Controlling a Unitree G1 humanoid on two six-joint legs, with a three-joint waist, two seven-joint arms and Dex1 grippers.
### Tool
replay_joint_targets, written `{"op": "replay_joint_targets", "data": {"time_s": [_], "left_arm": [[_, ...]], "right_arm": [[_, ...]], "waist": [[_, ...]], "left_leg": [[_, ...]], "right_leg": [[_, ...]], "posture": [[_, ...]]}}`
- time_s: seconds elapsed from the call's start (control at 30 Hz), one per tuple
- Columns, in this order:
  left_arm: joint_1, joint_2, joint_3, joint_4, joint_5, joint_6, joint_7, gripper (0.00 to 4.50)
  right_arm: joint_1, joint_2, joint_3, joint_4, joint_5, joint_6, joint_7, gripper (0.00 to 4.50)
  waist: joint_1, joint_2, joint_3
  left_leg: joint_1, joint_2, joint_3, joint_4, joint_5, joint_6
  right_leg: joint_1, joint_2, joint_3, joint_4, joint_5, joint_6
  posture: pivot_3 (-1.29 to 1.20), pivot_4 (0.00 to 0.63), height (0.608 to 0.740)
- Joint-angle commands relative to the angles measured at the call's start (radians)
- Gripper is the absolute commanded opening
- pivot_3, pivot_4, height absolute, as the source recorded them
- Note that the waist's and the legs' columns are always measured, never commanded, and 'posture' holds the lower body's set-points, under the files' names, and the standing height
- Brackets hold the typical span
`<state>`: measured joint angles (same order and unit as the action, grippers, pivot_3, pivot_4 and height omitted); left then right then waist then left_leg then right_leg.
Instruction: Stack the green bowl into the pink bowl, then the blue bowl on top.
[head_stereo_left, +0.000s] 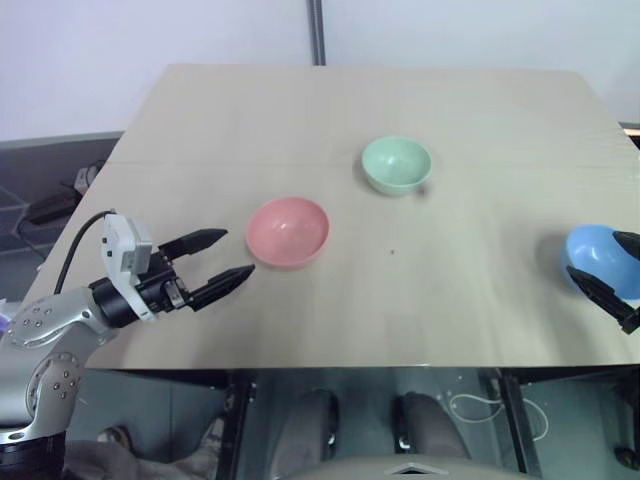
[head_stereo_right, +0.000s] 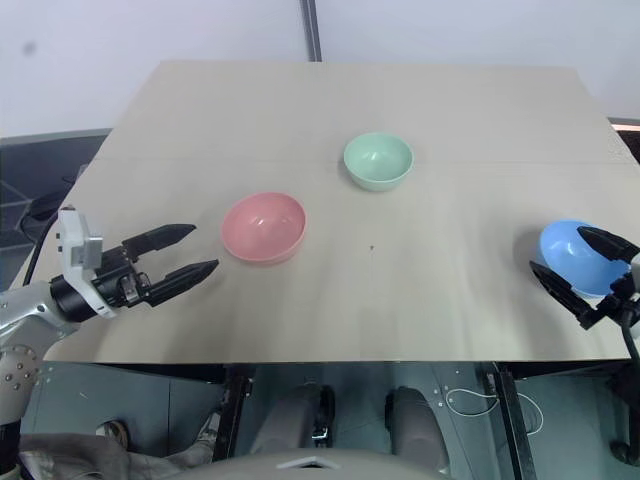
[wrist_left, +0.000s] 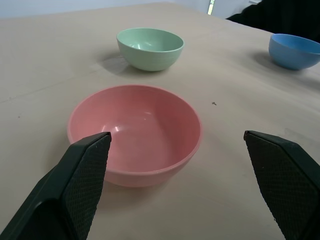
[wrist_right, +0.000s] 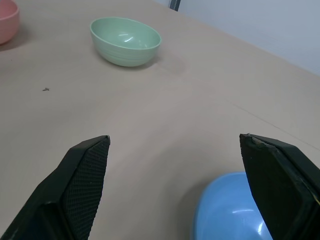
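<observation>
- Three bowls on the table (head_stereo_right: 460, 110): one green bowl (head_stereo_right: 378, 161) at 12 o'clock, one pink bowl (head_stereo_right: 263, 227) centre-left, one blue bowl (head_stereo_right: 572, 255) at 3 o'clock.
- Two pincers, both spread and empty: left pincer (head_stereo_right: 182, 252) beside pink, right pincer (head_stereo_right: 581, 268) above blue.

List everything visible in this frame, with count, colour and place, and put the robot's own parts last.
green bowl: one, pale mint green, upright on the far middle of the table, apart from the others.
pink bowl: one, salmon pink, upright near the table's middle, just ahead of the left gripper.
blue bowl: one, sky blue, at the table's right edge, below the right gripper.
table: one, light wood.
pole: one, grey, behind the table's far edge.
left gripper: one, black fingers, open, aimed at the pink bowl.
right gripper: one, black fingers, open above the blue bowl.
</observation>
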<state>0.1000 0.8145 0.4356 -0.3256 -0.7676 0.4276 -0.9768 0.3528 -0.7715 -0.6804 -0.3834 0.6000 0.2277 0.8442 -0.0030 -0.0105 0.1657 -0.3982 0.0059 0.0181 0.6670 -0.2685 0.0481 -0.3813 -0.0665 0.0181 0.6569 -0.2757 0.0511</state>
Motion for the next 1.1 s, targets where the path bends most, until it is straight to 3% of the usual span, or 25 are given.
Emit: {"op": "replay_joint_targets", "data": {"time_s": [0.03,0.3,0.4,0.73,0.87,0.97,1.1], "left_arm": [[-0.011,0.010,0.031,-0.043,-0.010,-0.004,-0.001,4.50],[-0.059,0.008,-0.025,-0.048,0.015,-0.011,-0.014,4.50],[-0.075,0.010,-0.066,-0.064,0.084,-0.032,0.011,4.50],[-0.219,0.113,-0.418,-0.088,0.514,-0.115,0.060,4.50],[-0.306,0.140,-0.537,-0.031,0.710,-0.199,0.074,4.50],[-0.356,0.115,-0.580,0.004,0.751,-0.230,0.063,3.36],[-0.376,0.103,-0.595,0.045,0.770,-0.271,0.045,1.38]], "right_arm": [[-0.014,-0.002,-0.009,-0.042,0.008,0.007,-0.008,4.49],[-0.060,-0.001,0.034,-0.064,0.002,0.041,-0.029,4.49],[-0.077,-0.002,0.066,-0.078,0.008,0.039,-0.013,4.49],[-0.297,0.016,0.415,-0.171,0.023,0.054,0.068,4.49],[-0.352,0.033,0.481,-0.190,0.020,0.064,0.064,4.49],[-0.346,0.045,0.496,-0.198,0.006,0.060,0.054,4.50],[-0.320,0.060,0.491,-0.211,-0.015,0.050,0.030,4.50]], "waist": [[0.000,0.000,0.000],[0.000,0.000,0.000],[0.000,0.000,0.000],[-0.005,0.000,0.000],[0.003,0.000,0.001],[0.009,-0.001,0.001],[0.014,-0.001,0.001]], "left_leg": [[0.000,0.000,0.000,0.000,0.000,0.000],[0.000,0.000,0.000,0.000,0.000,0.000],[0.000,0.000,0.000,0.000,0.000,0.000],[0.000,0.000,0.000,0.000,0.000,0.000],[-0.002,-0.001,0.000,0.000,0.000,0.000],[-0.003,-0.001,-0.001,0.000,0.000,0.000],[-0.004,-0.001,0.000,0.000,0.000,0.001]], "right_leg": [[0.000,0.000,0.000,0.000,0.000,0.000],[0.000,0.000,0.000,0.000,0.000,0.000],[0.000,0.000,0.000,0.000,0.000,0.000],[0.000,0.001,0.000,0.001,0.002,0.003],[-0.002,0.001,0.000,0.000,0.002,0.003],[-0.002,0.001,-0.001,0.000,0.002,0.004],[-0.003,0.002,-0.001,0.000,0.002,0.004]], "posture": [[0.00,0.150,0.740],[0.00,0.150,0.740],[0.00,0.150,0.740],[0.00,0.150,0.740],[0.00,0.150,0.740],[0.00,0.150,0.740],[0.00,0.150,0.740]]}}
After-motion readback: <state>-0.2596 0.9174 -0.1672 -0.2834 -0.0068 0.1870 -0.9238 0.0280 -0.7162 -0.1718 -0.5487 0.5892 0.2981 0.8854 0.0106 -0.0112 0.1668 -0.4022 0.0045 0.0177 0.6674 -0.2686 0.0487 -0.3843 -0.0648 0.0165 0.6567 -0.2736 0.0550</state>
